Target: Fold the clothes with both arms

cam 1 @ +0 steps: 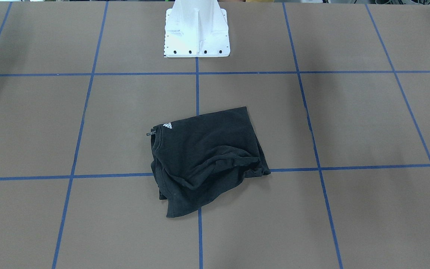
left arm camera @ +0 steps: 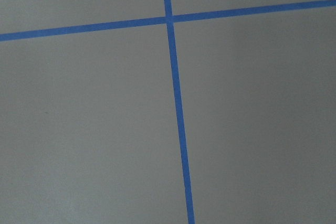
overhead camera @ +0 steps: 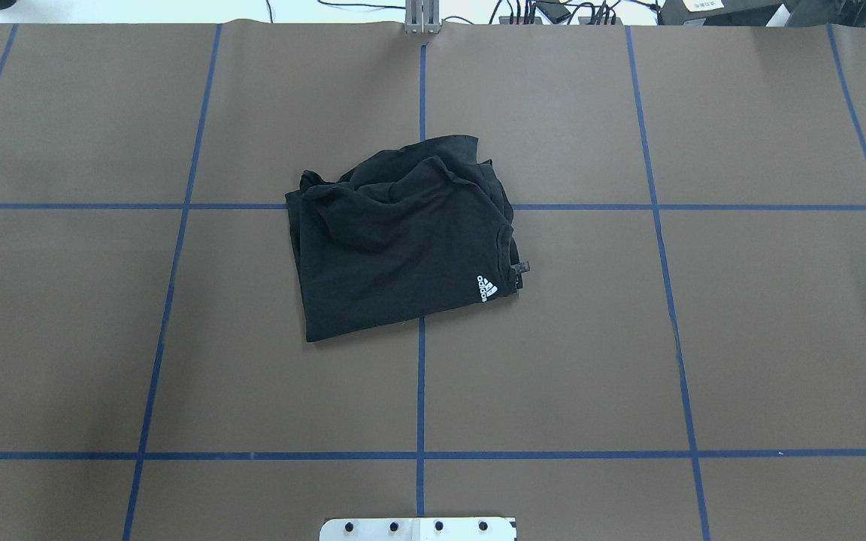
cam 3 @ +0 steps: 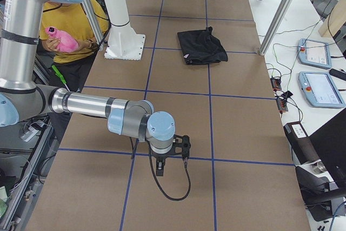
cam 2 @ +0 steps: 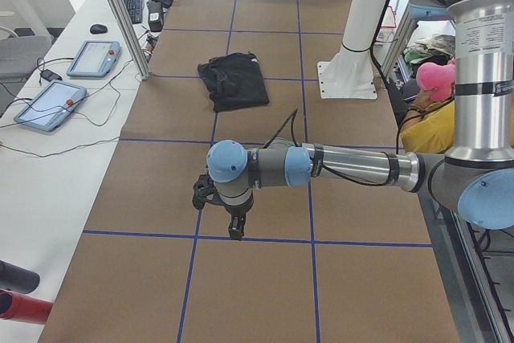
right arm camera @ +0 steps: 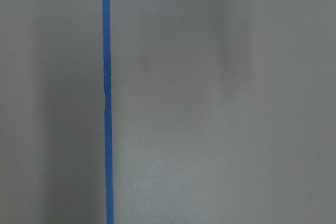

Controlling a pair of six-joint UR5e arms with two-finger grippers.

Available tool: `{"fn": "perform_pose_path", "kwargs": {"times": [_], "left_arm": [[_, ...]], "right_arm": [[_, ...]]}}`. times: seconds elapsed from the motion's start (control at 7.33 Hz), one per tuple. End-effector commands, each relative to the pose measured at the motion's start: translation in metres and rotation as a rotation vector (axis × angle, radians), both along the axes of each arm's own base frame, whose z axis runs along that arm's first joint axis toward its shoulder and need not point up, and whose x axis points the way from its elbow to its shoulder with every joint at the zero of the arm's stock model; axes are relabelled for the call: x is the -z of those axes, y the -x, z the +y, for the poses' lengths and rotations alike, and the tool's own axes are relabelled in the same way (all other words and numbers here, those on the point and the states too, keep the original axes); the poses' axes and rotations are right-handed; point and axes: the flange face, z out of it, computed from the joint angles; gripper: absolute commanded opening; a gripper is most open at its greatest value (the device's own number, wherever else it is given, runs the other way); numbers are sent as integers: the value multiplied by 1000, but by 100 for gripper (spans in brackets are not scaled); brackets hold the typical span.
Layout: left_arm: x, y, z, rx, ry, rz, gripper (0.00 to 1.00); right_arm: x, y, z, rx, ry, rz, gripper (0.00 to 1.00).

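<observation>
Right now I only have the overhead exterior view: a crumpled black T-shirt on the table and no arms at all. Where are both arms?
Observer: In the exterior left view, the left arm's end effector points down over the table, at the end on the robot's left, far from the T-shirt.
Operator: And the right one?
Observer: In the exterior right view, the right arm's end effector points down beside a blue tape line, at the opposite end, also far from the shirt.
Operator: Are they open or shut?
Observer: I cannot tell. Both wrist views show only bare table and tape, no fingers and no shirt.
</observation>
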Motion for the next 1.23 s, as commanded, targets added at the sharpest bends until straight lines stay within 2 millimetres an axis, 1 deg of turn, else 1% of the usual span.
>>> {"fn": "perform_pose_path", "kwargs": {"times": [0.0, 0.14, 0.27, 0.41, 0.55, 0.68, 0.82, 1.09], "left_arm": [[14, 1, -5, 2, -39, -10, 100], [24, 1, -13, 2, -69, -11, 100], [25, 2, -14, 0, -83, -14, 100], [16, 7, -8, -5, -91, -73, 100], [3, 12, 4, 0, -83, -111, 100], [-4, 12, 9, 7, -67, -105, 100], [5, 12, 8, 8, -84, -116, 100], [9, 10, 4, -3, -113, -118, 100]], "right_arm": [[-6, -5, 8, -14, 15, 5, 100], [-9, -6, 13, -21, 28, 4, 100], [-18, -8, 18, -31, 46, 0, 100], [-21, -11, 21, -39, 48, 0, 100], [-22, -12, 22, -44, 52, 3, 100], [-27, -13, 28, -49, 66, 0, 100], [-26, -15, 30, -58, 64, -2, 100], [-26, -16, 29, -65, 68, -1, 100]]}}
